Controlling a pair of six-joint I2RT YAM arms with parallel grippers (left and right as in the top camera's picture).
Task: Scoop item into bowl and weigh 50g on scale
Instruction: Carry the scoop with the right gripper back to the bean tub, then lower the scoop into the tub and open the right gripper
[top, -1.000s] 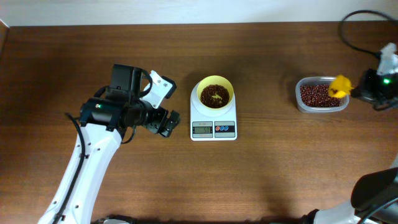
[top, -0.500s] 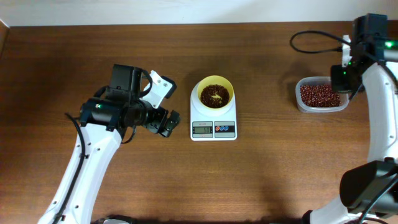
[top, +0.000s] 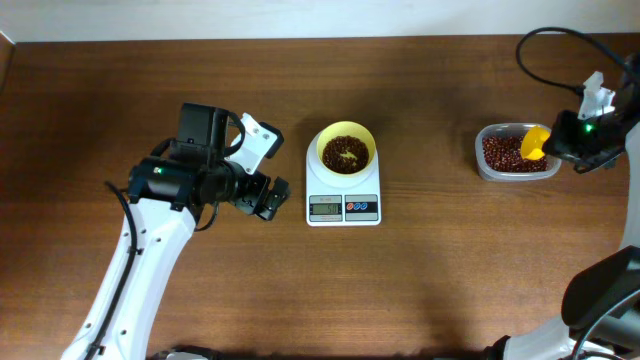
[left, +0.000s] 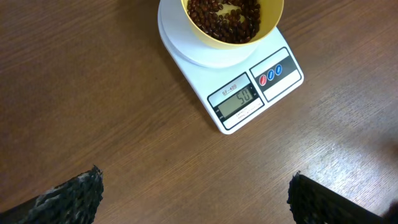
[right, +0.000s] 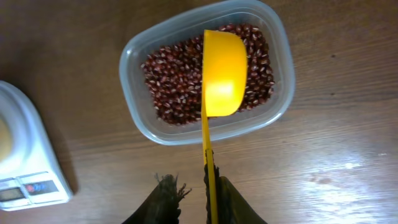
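Note:
The pale yellow bowl (top: 323, 142) stands on the white scale (top: 343, 208) and holds dark reddish-brown beans (top: 345, 155). In the left wrist view the bowl (left: 268, 26) sits on the scale (left: 205, 99), whose display reads 50. My left gripper (top: 265, 197) is open and empty, left of the scale; its fingers (left: 196, 199) are spread wide over bare wood. My right gripper (right: 194, 199) is letting go of the handle of a yellow scoop (right: 222, 71), which looks empty, above a clear container of beans (right: 168, 87). The scoop also shows in the overhead view (top: 535, 143).
The clear container (top: 515, 153) stands at the right side of the brown wooden table (top: 450, 280). A black cable (top: 545, 45) loops at the back right. The table's back edge meets a white wall.
My right arm swung over the container half a second ago and is now back at its right side, with the scoop over the beans. The left arm has not moved.

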